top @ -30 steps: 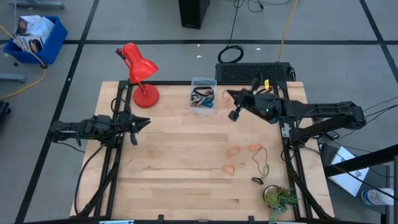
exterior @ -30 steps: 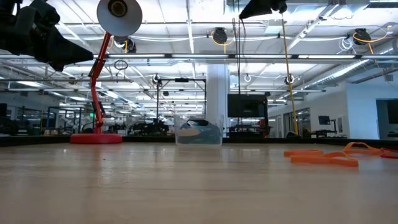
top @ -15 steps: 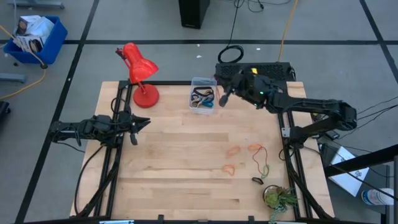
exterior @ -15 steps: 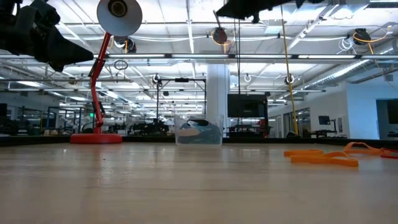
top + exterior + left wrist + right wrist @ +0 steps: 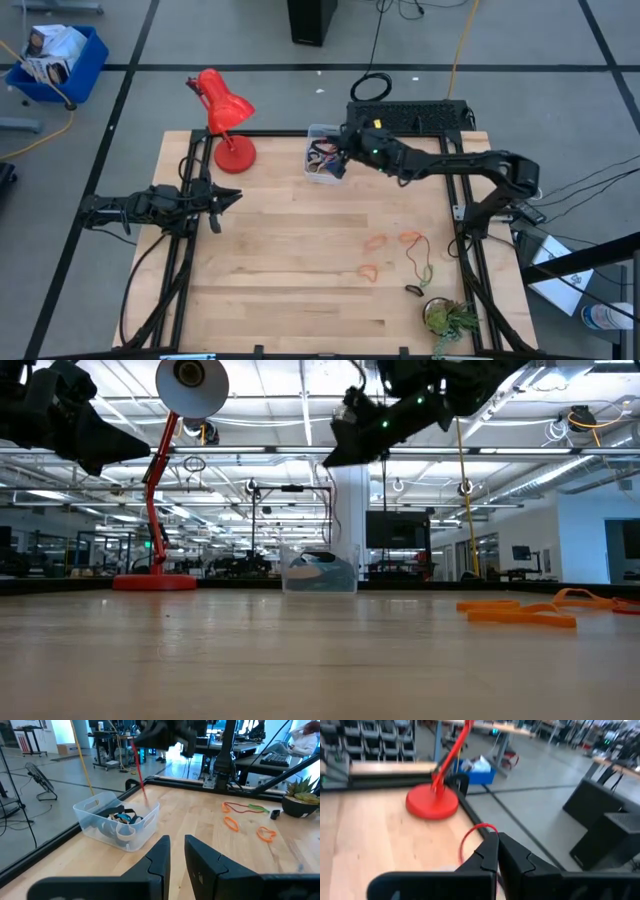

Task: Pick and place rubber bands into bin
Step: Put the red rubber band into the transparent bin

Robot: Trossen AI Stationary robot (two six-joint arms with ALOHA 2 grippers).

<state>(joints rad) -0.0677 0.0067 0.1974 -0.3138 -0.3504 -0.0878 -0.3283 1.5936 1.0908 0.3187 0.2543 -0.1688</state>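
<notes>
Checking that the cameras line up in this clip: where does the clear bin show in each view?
High view: clear bin at the table's far edge, right of the red lamp, under the right claw.
Low view: bin centre, at the table's far edge.
Left wrist view: bin left of centre, bands inside.
Right wrist view: not visible.
Shared landmark: the red lamp.

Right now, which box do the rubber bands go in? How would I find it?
Start at the red desk lamp on the far edge of the wooden table. Just beside its round base sits a small clear plastic box with loops already inside. It is see-through and on the table, unlike the big blue crate on the floor.
</notes>
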